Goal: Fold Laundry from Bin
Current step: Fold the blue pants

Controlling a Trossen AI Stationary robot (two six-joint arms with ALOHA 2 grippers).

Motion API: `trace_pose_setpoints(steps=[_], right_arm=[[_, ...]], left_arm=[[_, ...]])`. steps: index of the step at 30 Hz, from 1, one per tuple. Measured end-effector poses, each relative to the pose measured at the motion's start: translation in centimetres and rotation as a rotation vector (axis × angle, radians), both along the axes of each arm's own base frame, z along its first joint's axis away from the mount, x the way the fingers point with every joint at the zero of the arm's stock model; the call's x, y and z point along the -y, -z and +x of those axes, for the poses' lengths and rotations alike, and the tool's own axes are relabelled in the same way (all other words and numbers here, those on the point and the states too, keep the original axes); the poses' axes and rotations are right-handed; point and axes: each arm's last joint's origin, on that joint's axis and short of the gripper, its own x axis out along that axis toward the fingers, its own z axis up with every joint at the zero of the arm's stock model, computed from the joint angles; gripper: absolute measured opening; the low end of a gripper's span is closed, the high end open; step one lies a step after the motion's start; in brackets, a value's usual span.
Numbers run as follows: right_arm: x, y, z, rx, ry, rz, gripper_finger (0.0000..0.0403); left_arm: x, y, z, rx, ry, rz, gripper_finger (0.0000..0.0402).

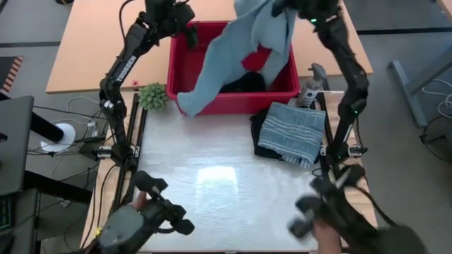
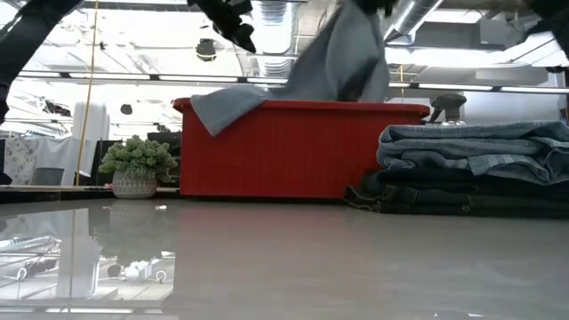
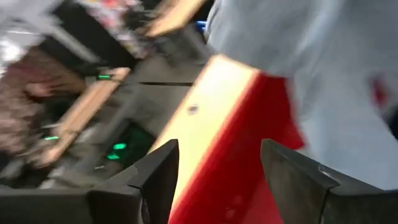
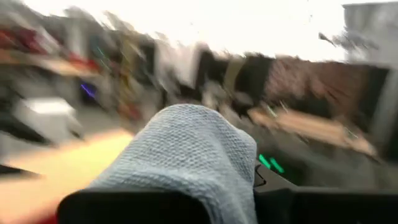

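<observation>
The red bin (image 1: 282,93) stands at the table's far middle, with dark laundry (image 1: 244,83) inside. A light blue garment (image 1: 236,49) hangs over it from my right gripper (image 1: 284,8), which is shut on it high above the bin's far right part. My left gripper (image 1: 188,32) hovers open above the bin's far left corner, beside the garment and apart from it. In the left wrist view its open fingers (image 3: 217,177) frame the bin's red wall (image 3: 249,143). A stack of folded laundry (image 1: 291,132), striped cloth on top, lies on the table before the bin's right end. My right gripper pinches a bunched fold of the light blue garment (image 4: 186,155) between its two fingers, and a rounded hump of cloth bulges out past them. The garment hangs slack below the gripper. Its lower end (image 2: 222,108) drapes over the bin's near rim at the left.
A small green plant (image 1: 152,96) stands left of the bin, and a grey object (image 1: 311,88) to its right. The white table top (image 1: 212,190) lies bare in front of the bin. A person's hands on dark handles (image 1: 332,226) show at the near edge.
</observation>
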Motion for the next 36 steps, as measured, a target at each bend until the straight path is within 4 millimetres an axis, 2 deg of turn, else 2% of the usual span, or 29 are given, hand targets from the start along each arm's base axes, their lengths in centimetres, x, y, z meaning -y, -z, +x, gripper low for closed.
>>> trace_pose_setpoints(steps=[4,9,13,17,20,23,26,31,34,36], right_arm=[[-4.6,-3.5,-0.8,0.086,-0.397,-0.144,0.0028],[-13.8,-7.9,-2.2,0.085,-0.928,-0.426,0.0028],[-20.4,-9.2,-3.8,-0.007,-1.311,-0.572,0.0028],[-23.8,-8.8,-3.9,-0.048,-1.534,-0.509,0.0028],[-25.0,-8.6,-3.4,-0.019,-1.561,-0.462,0.0028],[-25.8,-8.7,-2.9,0.023,-1.564,-0.442,0.0028],[-26.5,-8.2,-0.4,0.061,-1.585,-0.389,0.0028],[-28.2,-6.0,6.6,0.1,-1.639,-0.272,0.0028],[-30.0,-3.9,11.7,0.123,-1.769,-0.201,0.0028],[-31.8,-3.1,13.4,0.148,-1.899,-0.211,0.0028]], left_arm=[[1.0,-1.3,0.4,0.057,-0.035,0.07,0.0219],[2.6,-3.3,-0.1,0.103,-0.089,0.16,0.0219],[3.4,-4.2,-1.0,0.118,-0.144,0.171,0.022],[4.4,-4.6,-1.9,0.158,-0.205,0.111,0.022],[5.7,-5.1,-2.9,0.176,-0.194,0.07,0.022],[7.8,-6.2,-3.8,0.233,-0.136,0.027,0.022],[10.7,-7.6,-4.9,0.326,-0.028,-0.03,0.022],[16.4,-9.7,-7.6,0.443,0.143,-0.114,0.022],[19.5,-10.3,-9.2,0.484,0.201,-0.168,0.022],[21.1,-10.3,-10.1,0.488,0.227,-0.207,0.022]])
